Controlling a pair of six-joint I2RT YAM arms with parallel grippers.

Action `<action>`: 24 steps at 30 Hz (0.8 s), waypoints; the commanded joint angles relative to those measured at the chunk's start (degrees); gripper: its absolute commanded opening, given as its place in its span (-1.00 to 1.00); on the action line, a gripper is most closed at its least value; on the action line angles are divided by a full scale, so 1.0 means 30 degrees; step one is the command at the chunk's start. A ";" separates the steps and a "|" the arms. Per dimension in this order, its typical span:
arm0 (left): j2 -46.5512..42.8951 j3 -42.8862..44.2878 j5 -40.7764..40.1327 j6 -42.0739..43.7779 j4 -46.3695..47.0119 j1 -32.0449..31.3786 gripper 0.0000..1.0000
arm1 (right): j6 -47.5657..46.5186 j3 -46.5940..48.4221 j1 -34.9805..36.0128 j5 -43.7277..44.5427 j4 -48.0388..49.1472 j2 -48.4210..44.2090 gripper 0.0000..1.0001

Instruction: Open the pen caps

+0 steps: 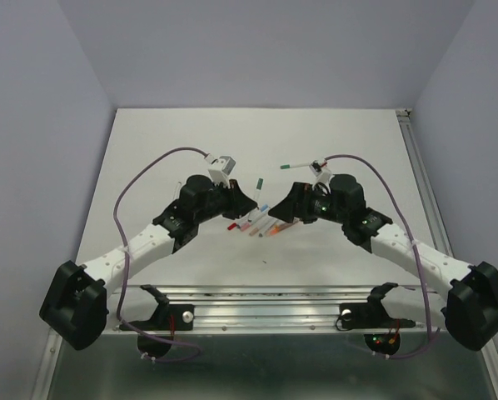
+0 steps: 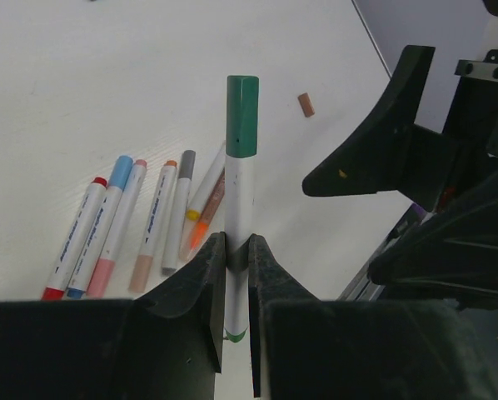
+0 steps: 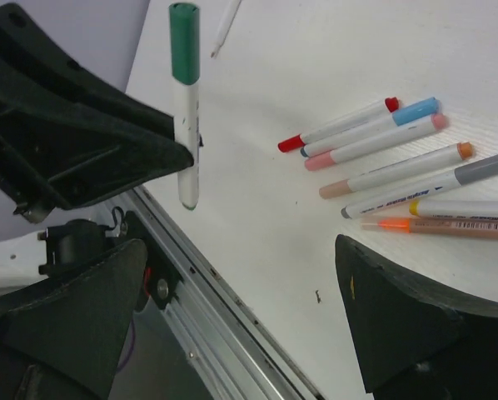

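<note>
The green cap (image 2: 242, 117) sits on top of a white pen (image 2: 238, 208) that stands straight up and down, with the cap end pointing up from the desk (image 1: 174, 142). The left claw (image 2: 236, 242) is nearly closed and pinches this pen low on its white body, so the cap is up in the air above the claw. The left arm (image 1: 149, 242) reaches out from its near corner and bends in toward the middle. The right arm (image 1: 399, 242) does the same from the other side, so the two claws face each other. The right claw (image 3: 241, 250) is open very wide and has nothing in it. Its fingers (image 2: 382, 142) are near the green cap but apart from it. On the desk between the claws, a bunch of pens (image 1: 261, 225) lie flat, side by side. The red cap (image 3: 390, 104), blue cap (image 3: 417, 109), pink cap (image 3: 438, 122), orange cap (image 3: 464, 151) and grey cap (image 3: 486, 167) are all on their pens, but not all at the same end. Beside them is a pen with a bare orange tip (image 3: 395, 224). A tiny brownish tube (image 2: 306, 104), maybe a loose cap, lies alone farther out. The metal rail (image 3: 207, 308) runs along the near edge, well short of the claws. Wide white desk spreads beyond the pens to the far wall.
</note>
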 commanded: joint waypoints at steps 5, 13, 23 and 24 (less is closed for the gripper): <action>-0.1277 -0.1253 0.1360 -0.1062 0.1971 -0.1106 -1.00 | 0.1895 0.2041 0.1267 0.3996 0.2705 0.1374 0.99; -0.2361 -0.2015 0.0865 -0.1647 0.2440 -0.1985 -1.00 | 0.3126 0.2510 0.1650 0.4908 0.3642 0.2079 0.71; -0.1806 -0.1665 0.0775 -0.1708 0.2763 -0.2396 -1.00 | 0.3215 0.3184 0.2295 0.4673 0.3585 0.2841 0.01; -0.1805 -0.1664 0.0775 -0.1707 0.2792 -0.2396 -1.00 | 0.3215 0.3242 0.2324 0.4673 0.3556 0.2871 -0.04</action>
